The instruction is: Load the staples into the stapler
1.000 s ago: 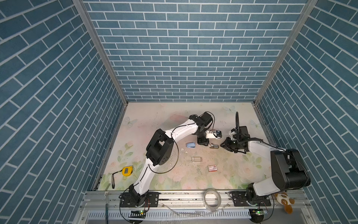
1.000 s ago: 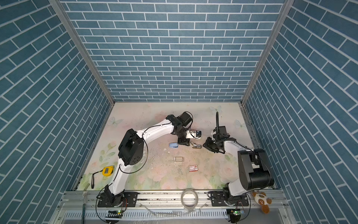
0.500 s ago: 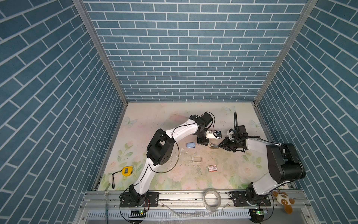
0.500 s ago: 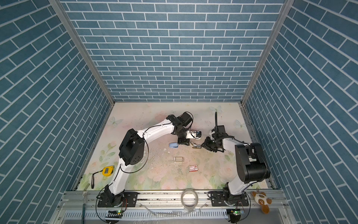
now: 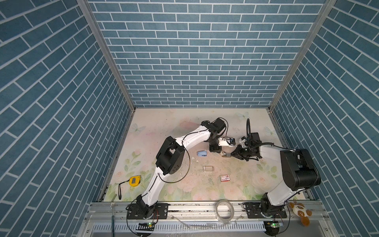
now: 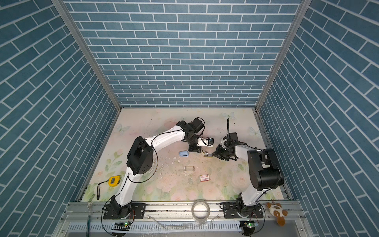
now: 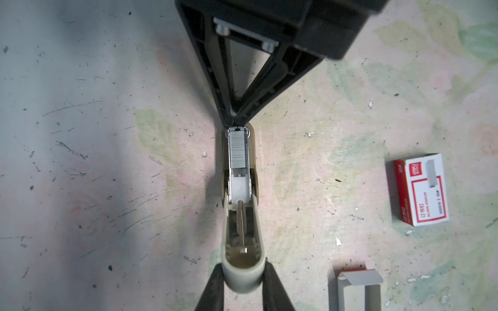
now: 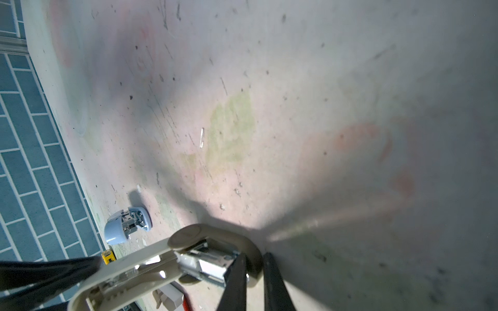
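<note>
Staples [image 7: 238,149] seated in the open magazine channel of the beige stapler [image 7: 241,223], toward its front end, on the floral mat [image 7: 107,188]. Left gripper [image 7: 242,274] clenched on the rounded end of the opened lid. Right gripper [image 7: 235,121] nearly closed, touching the magazine's nose; whether it pinches anything there is unclear.

Beige stapler [image 7: 242,280], silvery-grey staples [image 7: 238,149], white-and-red box [image 7: 420,188] — pale-blue stapler [image 5: 202,153], yellow tape measure [image 5: 134,181], pastel floral table [image 5: 184,184], teal brick-patterned walls [image 5: 194,51].

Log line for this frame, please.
staples seated in open stapler | left fingers clamp lid end | right fingers pinch nose
</note>
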